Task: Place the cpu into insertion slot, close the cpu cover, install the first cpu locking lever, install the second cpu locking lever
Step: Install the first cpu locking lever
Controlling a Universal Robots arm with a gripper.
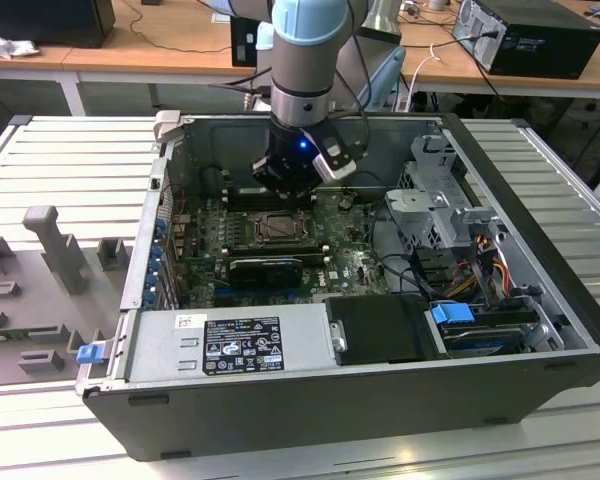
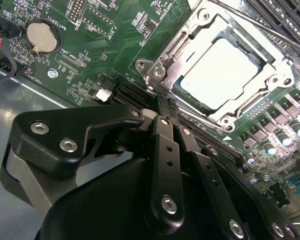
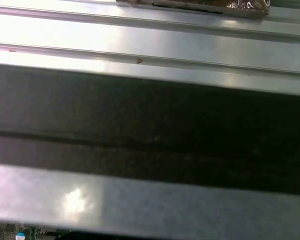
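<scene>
Fingers (image 2: 165, 112) pressed together, nothing held between them, tips just beside the corner of the insertion slot (image 2: 157, 75) in the second wrist view. The cpu (image 2: 217, 72) sits in the slot, pale top facing up. The cpu cover (image 2: 270, 62) is down over it, silver frame around the chip edges. A thin metal locking lever (image 2: 270, 30) runs along the far side of the socket; can't tell if it is latched. Green motherboard (image 2: 105, 45) around it, coin battery (image 2: 41, 36) well apart from the socket, black expansion slot (image 2: 210, 137) running right past the fingertips.

In the exterior view the gripper (image 1: 292, 185) hangs low inside the open computer case (image 1: 310, 400), just behind the socket (image 1: 278, 228). Case lies on a ribbed metal table (image 1: 70, 160). Grey power supply (image 1: 230, 345) at the case's near edge, drive cage (image 1: 435, 195) on the exterior view's right.
</scene>
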